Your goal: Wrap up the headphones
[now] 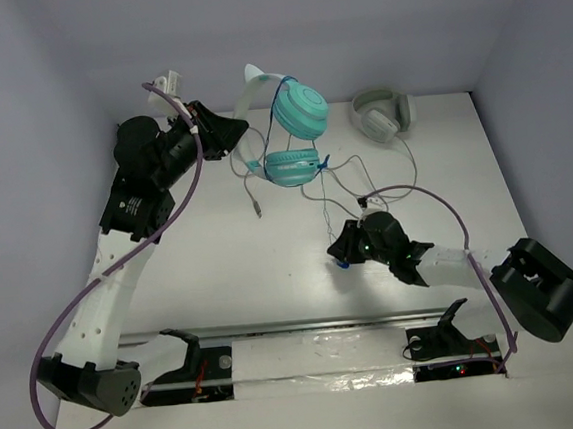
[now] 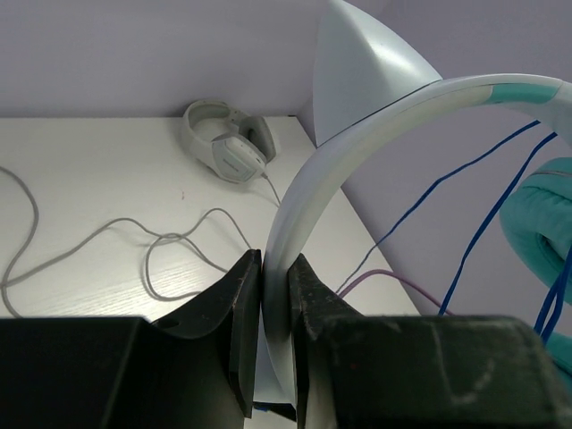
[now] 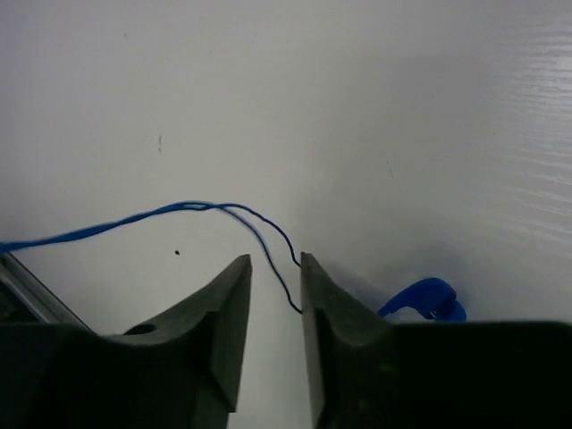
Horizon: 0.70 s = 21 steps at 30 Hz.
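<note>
Teal over-ear headphones (image 1: 294, 123), white headband (image 2: 357, 134) pinched edge-on between the left fingers (image 2: 237, 313), round ear cups (image 1: 300, 110) out past the fingertips; thin blue cable (image 3: 134, 216) trailing over the table into the narrow gap between the right fingers (image 3: 223, 304), blue plug (image 3: 424, 298) just outside one of them

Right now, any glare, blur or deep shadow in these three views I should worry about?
Top external: even light, soft shadows on the table, glare on the shiny strip at the near edge. Left wrist: left pincer fingers nearly black, white headband sharp, grey-white headphones behind slightly soft. Right wrist: table brighter at the right, thin blue cable readable, right pincer fingers dark.
</note>
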### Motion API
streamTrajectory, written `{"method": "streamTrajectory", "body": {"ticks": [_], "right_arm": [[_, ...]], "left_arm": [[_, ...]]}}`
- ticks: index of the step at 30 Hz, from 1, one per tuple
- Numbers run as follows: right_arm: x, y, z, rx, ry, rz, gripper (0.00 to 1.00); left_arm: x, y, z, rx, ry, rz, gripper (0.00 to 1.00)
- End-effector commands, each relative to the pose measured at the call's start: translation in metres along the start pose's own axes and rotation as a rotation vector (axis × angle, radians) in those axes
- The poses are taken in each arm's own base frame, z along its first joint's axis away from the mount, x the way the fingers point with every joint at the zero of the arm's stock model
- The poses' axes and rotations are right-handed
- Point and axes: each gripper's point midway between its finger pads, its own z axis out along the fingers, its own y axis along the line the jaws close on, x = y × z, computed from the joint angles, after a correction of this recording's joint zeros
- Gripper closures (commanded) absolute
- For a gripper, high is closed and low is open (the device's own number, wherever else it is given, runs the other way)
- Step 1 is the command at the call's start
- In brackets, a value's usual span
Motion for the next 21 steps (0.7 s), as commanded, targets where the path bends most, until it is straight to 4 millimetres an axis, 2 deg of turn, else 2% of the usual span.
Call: {"method": "streamTrajectory", "body": {"ticks": [1, 3, 5, 9, 12, 18, 20, 21], "right_arm": [[-0.018, 0.001, 0.002, 0.012, -0.077, 0.004, 0.64], [-0.026, 0.0, 0.004, 0.034, -0.099, -0.005, 0.44], [-0.026, 0.0, 0.009, 0.038, -0.09, -0.004, 0.38], [-0.022, 0.003, 0.019, 0.03, -0.064, 0.011, 0.41], [-0.014, -0.003, 0.024, 0.045, -0.041, 0.023, 0.44], [-0.015, -0.006, 0.036, 0.061, -0.038, 0.012, 0.44], [-0.016, -0.004, 0.041, 0.057, -0.035, 0.015, 0.49], [-0.013, -0.003, 0.043, 0.051, -0.027, 0.017, 0.58]], "left_arm": [[-0.054, -0.047, -0.01, 0.147, -0.168, 0.001, 1.0], [-0.054, -0.049, -0.01, 0.161, -0.165, -0.004, 1.0], [-0.053, -0.048, -0.01, 0.16, -0.164, -0.002, 1.0], [-0.055, -0.045, -0.01, 0.137, -0.171, 0.011, 1.0], [-0.056, -0.043, -0.007, 0.129, -0.172, 0.013, 1.0], [-0.059, -0.054, -0.007, 0.186, -0.173, -0.007, 1.0], [-0.06, -0.054, -0.008, 0.178, -0.174, 0.0, 1.0], [-0.063, -0.055, -0.009, 0.176, -0.179, 0.003, 1.0]]}}
